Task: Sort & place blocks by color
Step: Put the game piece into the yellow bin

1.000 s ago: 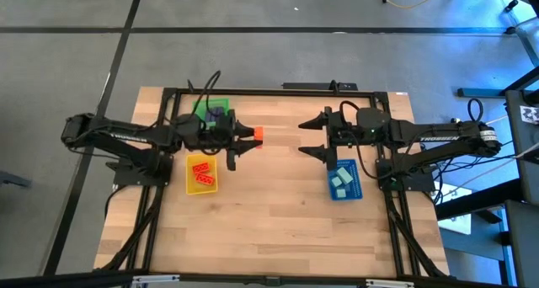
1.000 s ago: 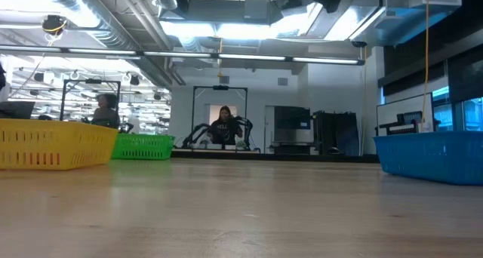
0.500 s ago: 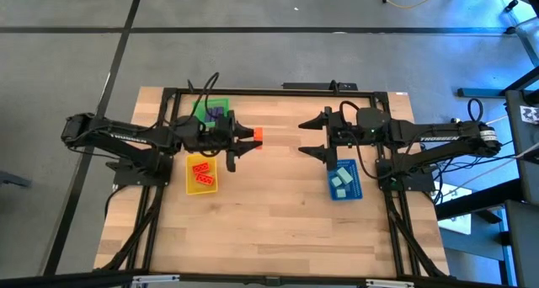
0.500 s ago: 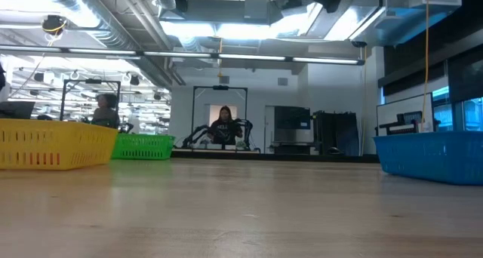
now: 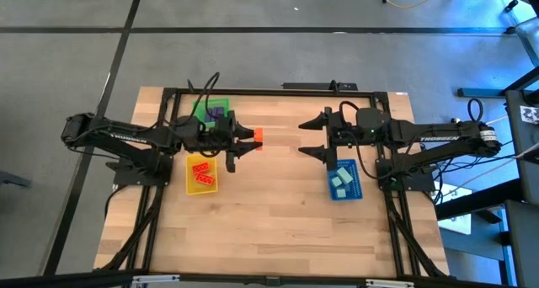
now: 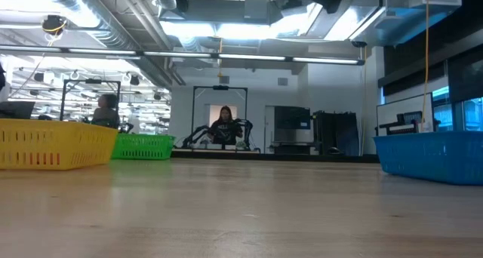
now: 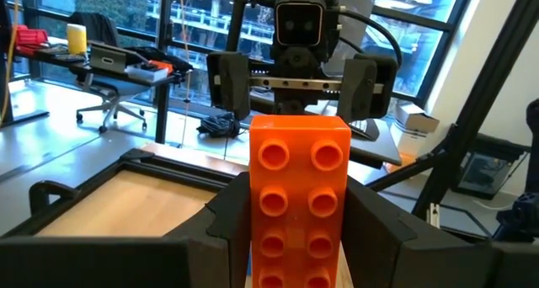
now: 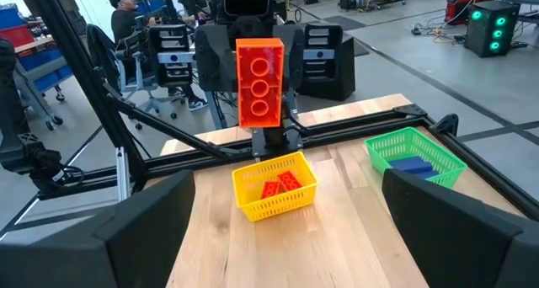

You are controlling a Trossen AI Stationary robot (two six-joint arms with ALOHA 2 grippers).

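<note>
— What do we have, biggest first?

— We have the wooden table [image 5: 278,212], with the left arm [image 5: 118,136] reaching in from nine o'clock and the right arm [image 5: 438,138] from three o'clock, their grippers facing each other across the middle, well apart. Then three baskets: a yellow basket [image 5: 189,183] just below the left wrist in the overhead view, a green basket [image 5: 221,103] at about twelve o'clock from it, and a blue basket [image 5: 354,189] under the right arm, toward five o'clock from its gripper.

— And the grippers?

— The left gripper [image 5: 249,136] is clamped on an orange-red brick [image 5: 257,136]. In its wrist view we see the brick [image 7: 299,200] standing between the two dark fingers [image 7: 227,225], studs toward the camera. From the right wrist view the same brick [image 8: 259,82] hangs in the air above the yellow basket [image 8: 299,191], at twelve o'clock from it. The right gripper [image 5: 313,136] is spread wide with nothing between its fingers [image 8: 126,237].

— Where are the other blocks?

— We count red bricks [image 5: 202,173] lying in the yellow basket, light teal bricks [image 5: 341,179] in the blue one, and purple bricks [image 5: 217,114] in the green one; the right wrist view shows them [image 8: 413,164] there as bluish. From the low view we see only the basket walls, yellow [image 6: 53,143], green [image 6: 143,146] and blue [image 6: 430,156], with a person [image 6: 224,126] in the room beyond the table.
</note>
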